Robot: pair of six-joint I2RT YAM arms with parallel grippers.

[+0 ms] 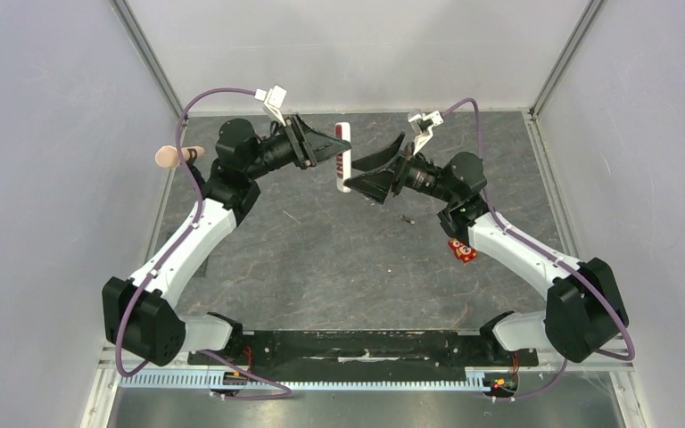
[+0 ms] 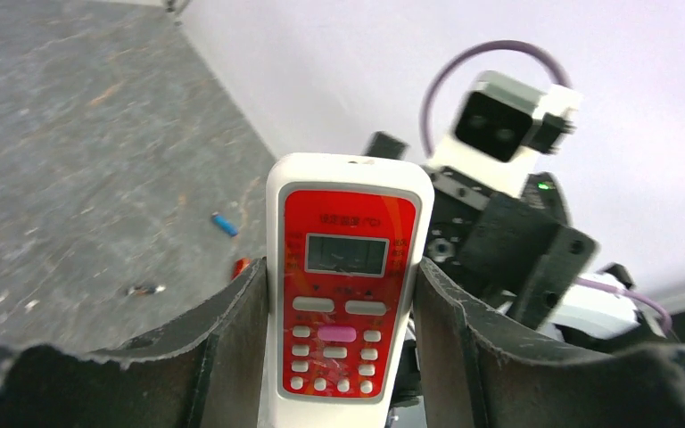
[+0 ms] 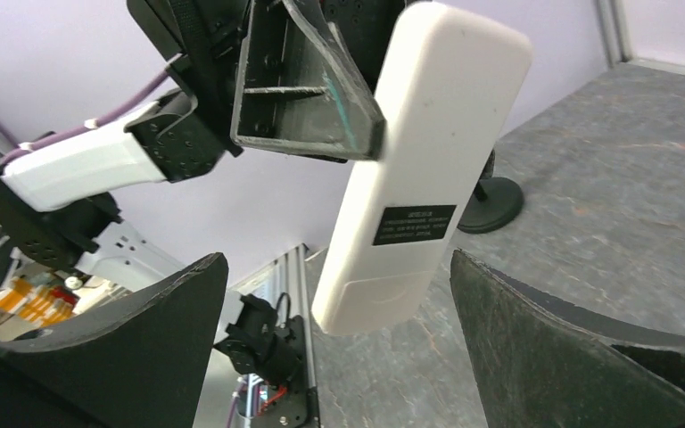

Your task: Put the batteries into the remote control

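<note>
My left gripper (image 1: 334,147) is shut on the remote control (image 1: 344,158) and holds it in the air above the far middle of the table. In the left wrist view the red button face (image 2: 348,285) sits between the fingers (image 2: 232,330). My right gripper (image 1: 363,175) is open just right of the remote, its jaws on either side of the remote's lower end without touching. The right wrist view shows the plain white back (image 3: 410,169) with a black label. A blue battery (image 2: 225,225) and a dark battery (image 2: 143,289) lie on the table; the dark battery also shows in the top view (image 1: 406,217).
An orange owl-faced object (image 1: 462,250) lies beside the right arm. A wooden peg (image 1: 177,156) sticks out at the left wall, and a black round base (image 3: 491,205) stands on the grey table (image 1: 321,259). White walls enclose the table on three sides.
</note>
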